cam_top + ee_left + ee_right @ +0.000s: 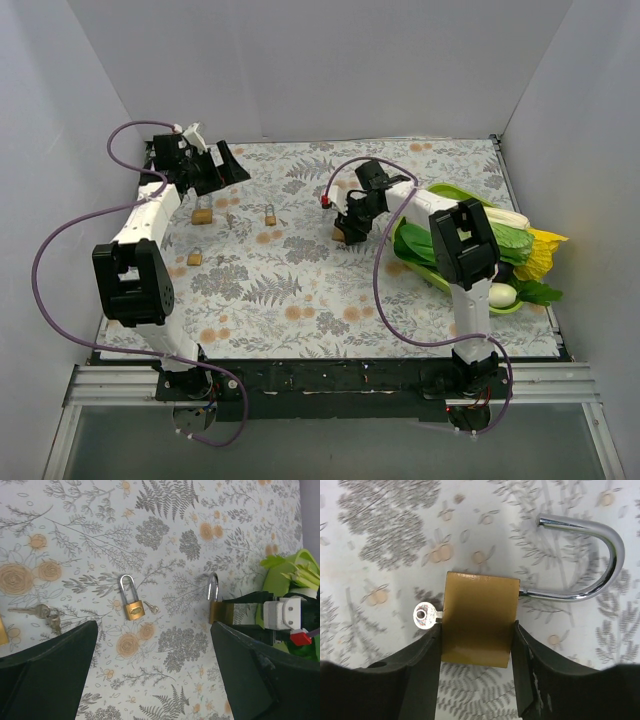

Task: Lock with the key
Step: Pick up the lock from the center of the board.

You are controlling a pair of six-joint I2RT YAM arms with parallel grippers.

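1. While the right gripper (pixel 476 642) stood low over the middle of the table (pixel 300 300), its fingers (pixel 427 655) pressed on two opposite sides of the brass body of a padlock (pixel 479 615), so it was closed tight on that padlock.
2. The shackle (pixel 600 555) was open: one leg went into the body, and the other end hung free, apart from the body.
3. A key (pixel 426 616) stuck out of the body at the end opposite the shackle, just beside one finger. Only its round head showed.
4. I could not tell if the held padlock touched the table.
5. The left gripper (pixel 153 625) was at the far left part of the table, well apart from the held padlock. Its fingers were spread wide and nothing was between them.
6. Between the two grippers lay a second padlock (pixel 132 605) flat on the table, with a small key (pixel 151 608) just beside its body.
7. A bunch of keys (pixel 42 614) lay near it, on the side away from the right gripper.
8. In the top view, a third padlock (pixel 203 214) and a fourth padlock (pixel 195 257) lay near the left arm.
9. A green tray (pixel 450 188) with vegetables (pixel 515 245) stood at the right side of the table, near the right gripper.
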